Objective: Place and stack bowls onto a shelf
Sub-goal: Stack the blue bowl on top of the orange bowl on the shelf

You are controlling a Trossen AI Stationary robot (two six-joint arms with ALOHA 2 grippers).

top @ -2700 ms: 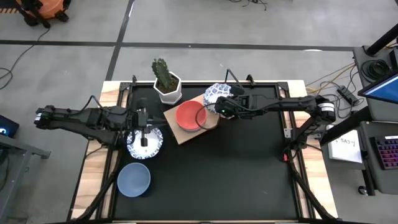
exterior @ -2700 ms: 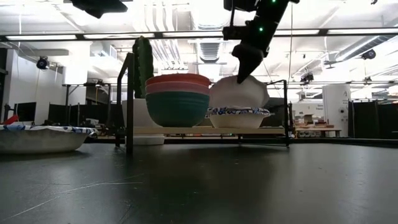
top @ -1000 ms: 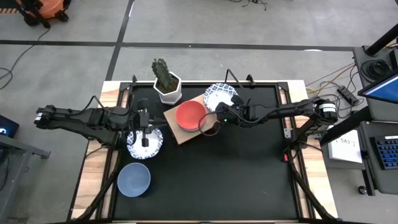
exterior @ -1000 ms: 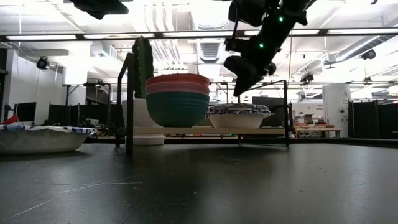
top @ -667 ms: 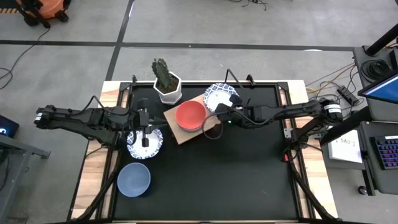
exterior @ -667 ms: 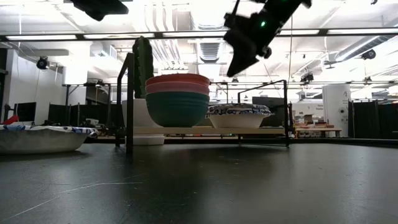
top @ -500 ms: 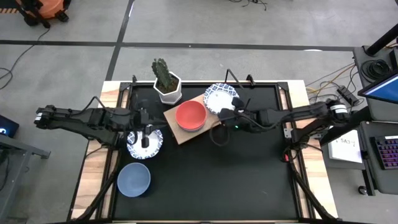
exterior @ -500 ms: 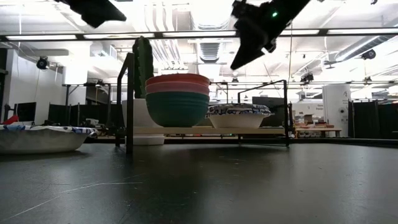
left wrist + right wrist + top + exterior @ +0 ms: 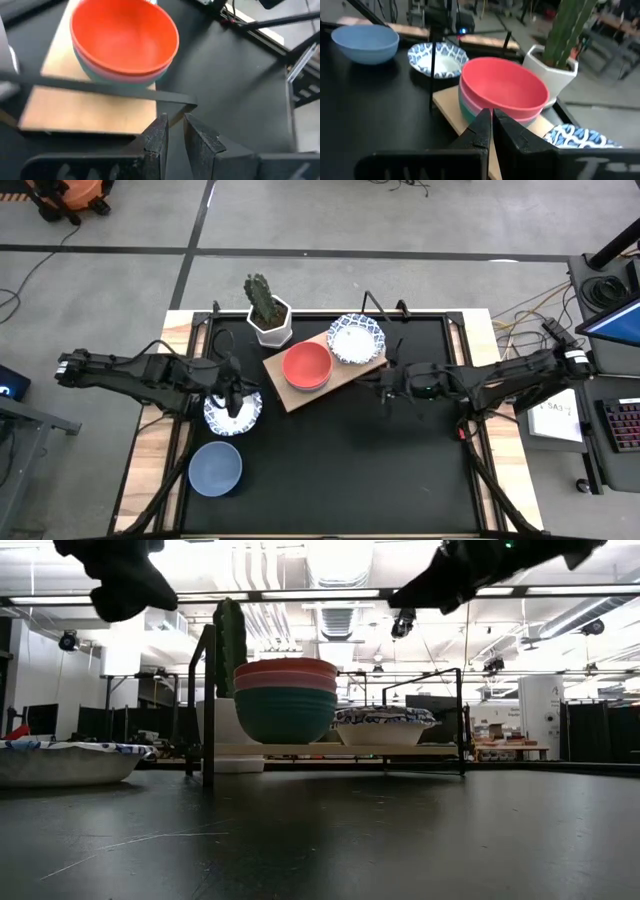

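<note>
A wooden shelf (image 9: 305, 393) carries a stack of a red bowl (image 9: 307, 365) on a pink and a green one (image 9: 285, 712). Beside the stack sit the white, blue-patterned bowls (image 9: 355, 338). Another patterned bowl (image 9: 233, 413) and a blue bowl (image 9: 215, 467) rest on the black table at the left. My left gripper (image 9: 174, 127) hovers over the patterned bowl on the table, its fingers a narrow gap apart and empty. My right gripper (image 9: 491, 117) is shut and empty, in the air to the right of the shelf (image 9: 385, 388).
A cactus in a white pot (image 9: 268, 315) stands behind the shelf's left end. The shelf stands on a thin black frame (image 9: 208, 710) with upright posts. Bare black tabletop (image 9: 350, 470) lies in front of the shelf and to the right.
My right gripper has let go of a patterned bowl, has drawn back from above the patterned bowls on the shelf, toward the table's right and near edges, and has risen. My left gripper has tipped over the patterned bowl on the table and shows lower in the low view. The bowl my right gripper held has come down into the other patterned bowl on the shelf; no other bowl has moved.
</note>
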